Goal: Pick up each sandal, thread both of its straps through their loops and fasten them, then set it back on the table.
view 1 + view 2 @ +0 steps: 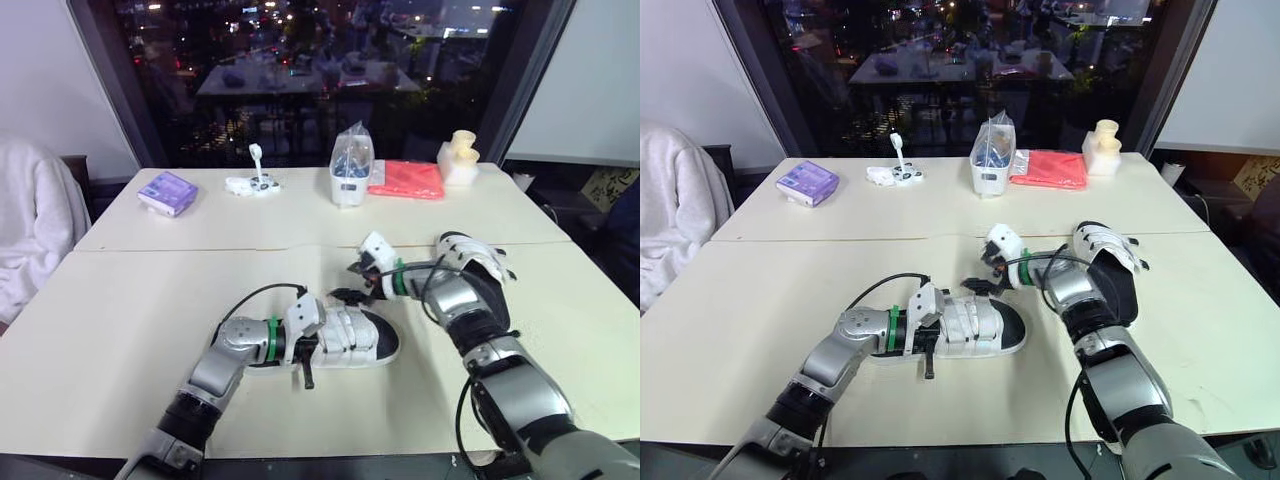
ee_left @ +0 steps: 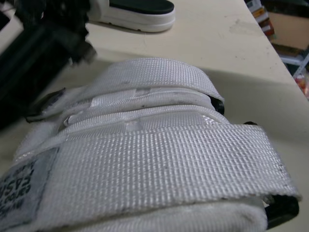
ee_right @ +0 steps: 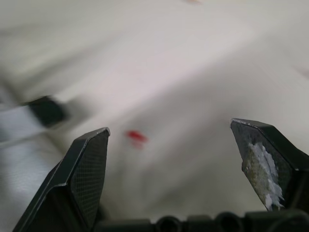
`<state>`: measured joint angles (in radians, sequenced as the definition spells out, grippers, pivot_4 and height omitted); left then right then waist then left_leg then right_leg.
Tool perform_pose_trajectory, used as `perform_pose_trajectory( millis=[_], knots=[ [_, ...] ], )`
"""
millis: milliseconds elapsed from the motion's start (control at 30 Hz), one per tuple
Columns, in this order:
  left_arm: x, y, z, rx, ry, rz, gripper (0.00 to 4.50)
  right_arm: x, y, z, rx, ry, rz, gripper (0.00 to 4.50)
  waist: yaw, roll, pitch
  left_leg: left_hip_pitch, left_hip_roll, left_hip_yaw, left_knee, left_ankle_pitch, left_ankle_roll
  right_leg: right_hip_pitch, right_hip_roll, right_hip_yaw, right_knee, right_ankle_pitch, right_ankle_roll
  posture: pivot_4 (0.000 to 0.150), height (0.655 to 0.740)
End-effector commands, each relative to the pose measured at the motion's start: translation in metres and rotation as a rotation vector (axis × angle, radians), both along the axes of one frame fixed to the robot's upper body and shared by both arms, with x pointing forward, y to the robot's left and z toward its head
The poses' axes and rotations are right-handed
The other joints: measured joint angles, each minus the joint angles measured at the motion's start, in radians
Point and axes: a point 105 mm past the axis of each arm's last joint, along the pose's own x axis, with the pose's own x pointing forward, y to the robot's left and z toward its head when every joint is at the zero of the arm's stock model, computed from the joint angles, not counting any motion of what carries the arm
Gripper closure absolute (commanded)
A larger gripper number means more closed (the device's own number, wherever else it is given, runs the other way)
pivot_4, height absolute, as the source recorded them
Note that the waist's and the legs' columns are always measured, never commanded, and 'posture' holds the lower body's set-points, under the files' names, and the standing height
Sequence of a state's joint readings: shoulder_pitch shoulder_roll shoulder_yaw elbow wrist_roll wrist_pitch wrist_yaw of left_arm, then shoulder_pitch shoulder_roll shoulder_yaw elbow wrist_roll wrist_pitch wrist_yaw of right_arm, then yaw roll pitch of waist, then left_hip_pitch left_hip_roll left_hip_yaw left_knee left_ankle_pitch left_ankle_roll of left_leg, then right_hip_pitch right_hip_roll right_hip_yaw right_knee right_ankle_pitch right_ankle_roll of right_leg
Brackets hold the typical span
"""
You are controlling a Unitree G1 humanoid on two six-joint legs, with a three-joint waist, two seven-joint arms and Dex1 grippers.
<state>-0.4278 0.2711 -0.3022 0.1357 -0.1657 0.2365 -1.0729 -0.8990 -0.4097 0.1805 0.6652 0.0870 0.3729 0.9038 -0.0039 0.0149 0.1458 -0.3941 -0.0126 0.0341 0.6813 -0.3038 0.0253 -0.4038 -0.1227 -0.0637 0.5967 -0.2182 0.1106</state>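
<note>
Head view: the white sandal [image 1: 352, 338] lies near the table's [image 1: 110, 340] front edge, with the left gripper [image 1: 312, 355] at its heel; its grip I cannot tell. The right gripper [image 1: 360, 282] hovers just behind the toe.
Left wrist view: two woven straps [image 2: 145, 164] lie flat across the sandal.
Right wrist view: the right gripper's fingers [image 3: 87, 169] are spread wide, holding nothing.

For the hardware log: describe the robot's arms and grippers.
Left arm and right arm: silver-grey jointed shells, a green band near each wrist, white wrist housings, black cables looping outside. Right gripper: black fingers with a woven texture, one pad scuffed white.
</note>
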Motion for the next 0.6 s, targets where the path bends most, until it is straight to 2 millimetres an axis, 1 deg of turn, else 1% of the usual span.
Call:
perform_pose_trajectory(
  millis=[33, 67, 133, 200, 267, 433, 600],
  knots=[
    [-0.009, -0.003, -0.020, 0.010, 0.096, 0.012, 4.50, -0.005, -0.014, 0.053, 0.110, -0.122, -0.038, 0.20, -0.002, 0.000, 0.000, 0.000, -0.001, 0.000, 0.000, 0.000, 0.000, 0.000, -0.001, 0.000, 0.000, 0.000, 0.000, 0.150, 0.7400],
    [-0.007, -0.003, -0.017, -0.012, 0.097, 0.032, 4.50, -0.010, -0.018, 0.061, 0.126, -0.140, -0.049, 0.20, -0.003, 0.000, 0.000, 0.000, -0.001, 0.000, 0.000, -0.001, 0.002, 0.000, -0.001, 0.000, -0.001, 0.000, 0.000, 0.150, 0.7400],
    [-0.001, -0.002, -0.009, -0.049, 0.085, 0.074, 4.50, -0.021, -0.023, 0.071, 0.154, -0.157, -0.065, 0.20, -0.004, 0.000, 0.000, 0.000, -0.001, 0.000, -0.001, -0.003, 0.005, 0.000, -0.002, 0.000, -0.001, 0.000, 0.000, 0.150, 0.7400],
    [0.007, -0.001, 0.001, -0.090, 0.060, 0.128, 4.50, -0.036, -0.024, 0.077, 0.188, -0.158, -0.079, 0.20, -0.002, 0.000, 0.000, 0.000, -0.001, 0.000, 0.000, -0.004, 0.006, 0.000, -0.002, 0.000, -0.001, 0.000, 0.000, 0.150, 0.7400],
    [0.013, -0.001, 0.008, -0.111, 0.033, 0.164, 4.50, -0.046, -0.025, 0.078, 0.202, -0.154, -0.094, 0.20, 0.001, -0.001, 0.001, -0.001, -0.001, 0.000, 0.000, -0.004, 0.006, 0.000, -0.002, 0.000, -0.001, 0.000, 0.000, 0.150, 0.7400],
    [0.028, -0.002, 0.018, -0.140, -0.012, 0.259, 4.50, -0.062, -0.028, 0.078, 0.237, -0.151, -0.160, 0.20, 0.020, -0.001, 0.002, -0.002, -0.001, 0.000, 0.002, -0.003, 0.005, -0.002, -0.002, 0.000, -0.001, -0.002, -0.003, 0.150, 0.7400],
    [0.029, 0.001, 0.014, -0.109, 0.011, 0.259, 4.50, -0.066, -0.028, 0.080, 0.288, -0.138, -0.207, 0.20, 0.016, -0.001, 0.002, -0.005, -0.001, 0.000, 0.002, -0.002, 0.005, -0.005, -0.001, 0.000, 0.000, -0.001, -0.002, 0.150, 0.7400]
  ],
)
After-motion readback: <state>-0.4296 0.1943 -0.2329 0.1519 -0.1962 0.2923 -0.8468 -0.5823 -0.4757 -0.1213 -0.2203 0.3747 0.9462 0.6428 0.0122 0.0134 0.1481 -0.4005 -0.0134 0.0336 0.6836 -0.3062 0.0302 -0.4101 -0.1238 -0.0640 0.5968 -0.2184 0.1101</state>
